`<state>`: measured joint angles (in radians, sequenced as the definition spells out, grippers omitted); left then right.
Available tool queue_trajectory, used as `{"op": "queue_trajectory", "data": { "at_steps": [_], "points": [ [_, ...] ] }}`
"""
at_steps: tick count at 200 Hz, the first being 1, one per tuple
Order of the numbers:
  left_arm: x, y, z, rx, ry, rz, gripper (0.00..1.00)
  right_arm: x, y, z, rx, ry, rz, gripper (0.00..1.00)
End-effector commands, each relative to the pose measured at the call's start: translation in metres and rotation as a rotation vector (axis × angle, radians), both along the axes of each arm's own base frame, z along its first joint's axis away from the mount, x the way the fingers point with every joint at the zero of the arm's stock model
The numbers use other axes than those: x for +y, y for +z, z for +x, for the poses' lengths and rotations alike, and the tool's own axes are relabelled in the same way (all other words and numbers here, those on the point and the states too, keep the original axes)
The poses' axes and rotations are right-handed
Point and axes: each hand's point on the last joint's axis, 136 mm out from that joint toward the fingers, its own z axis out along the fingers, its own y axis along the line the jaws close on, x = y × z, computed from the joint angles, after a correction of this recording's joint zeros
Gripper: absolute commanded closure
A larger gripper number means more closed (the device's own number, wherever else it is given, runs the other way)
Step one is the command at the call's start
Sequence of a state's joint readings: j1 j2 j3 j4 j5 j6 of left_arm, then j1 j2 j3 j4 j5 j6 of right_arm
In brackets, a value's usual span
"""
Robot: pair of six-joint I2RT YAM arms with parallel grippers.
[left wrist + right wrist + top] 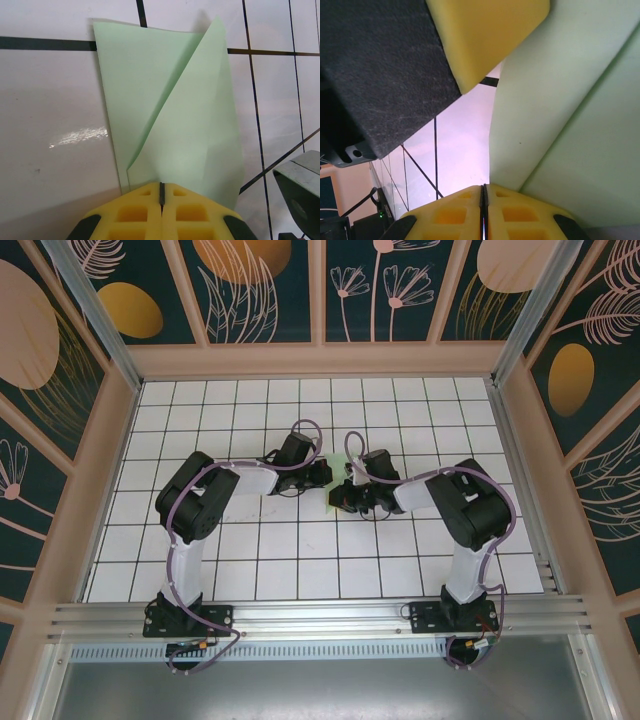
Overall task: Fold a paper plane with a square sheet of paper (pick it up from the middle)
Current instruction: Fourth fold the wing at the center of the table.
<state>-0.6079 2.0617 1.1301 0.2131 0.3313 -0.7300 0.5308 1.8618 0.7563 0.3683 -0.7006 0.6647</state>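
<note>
- The yellow foam left fingers (132, 212) are clenched, pads pressed together with only a hairline seam between them.
- Their tips meet the near edge of the pale mint-green square sheet of paper (150, 90), which spreads straight ahead of them on the white gridded counter (50, 130). Whether that edge is nipped cannot be told.
- Ahead and to the right of the tips, one flap of the sheet lies folded over on a diagonal, ending in a point at its far end.
- The yellow foam right fingers (517, 212) are clenched too, their seam empty.
- The sheet lies ahead and to the right of them, just beside the right-hand tip.
- A pad of the left fingers sits ahead and slightly left, near the sheet's edge.
</note>
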Motion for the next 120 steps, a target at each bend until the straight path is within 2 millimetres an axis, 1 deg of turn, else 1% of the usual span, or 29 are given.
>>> {"op": "queue_trajectory", "data": {
  "at_steps": [1, 27, 64, 68, 86, 104, 120],
  "points": [
    [0.041, -0.052, -0.024, 0.126, 0.047, 0.191, 1.00, 0.001, -0.010, -0.006, 0.015, 0.022, 0.002, 0.88],
    [0.042, -0.053, -0.025, 0.131, 0.054, 0.191, 1.00, 0.001, -0.015, -0.008, 0.021, 0.032, -0.018, 0.88],
    [0.043, -0.055, -0.025, 0.135, 0.062, 0.193, 1.00, -0.005, -0.027, -0.007, 0.034, 0.017, -0.078, 0.88],
    [0.043, -0.055, -0.026, 0.136, 0.061, 0.193, 1.00, -0.001, -0.028, -0.012, 0.037, 0.030, -0.089, 0.88],
    [0.044, -0.055, -0.026, 0.136, 0.064, 0.194, 1.00, 0.000, -0.034, -0.014, 0.042, 0.034, -0.126, 0.88],
    [0.044, -0.055, -0.025, 0.134, 0.064, 0.195, 1.00, 0.000, -0.043, -0.016, 0.049, 0.037, -0.191, 0.89],
    [0.043, -0.054, -0.025, 0.132, 0.064, 0.194, 1.00, 0.002, -0.042, -0.014, 0.045, 0.036, -0.198, 0.89]
  ]
}}
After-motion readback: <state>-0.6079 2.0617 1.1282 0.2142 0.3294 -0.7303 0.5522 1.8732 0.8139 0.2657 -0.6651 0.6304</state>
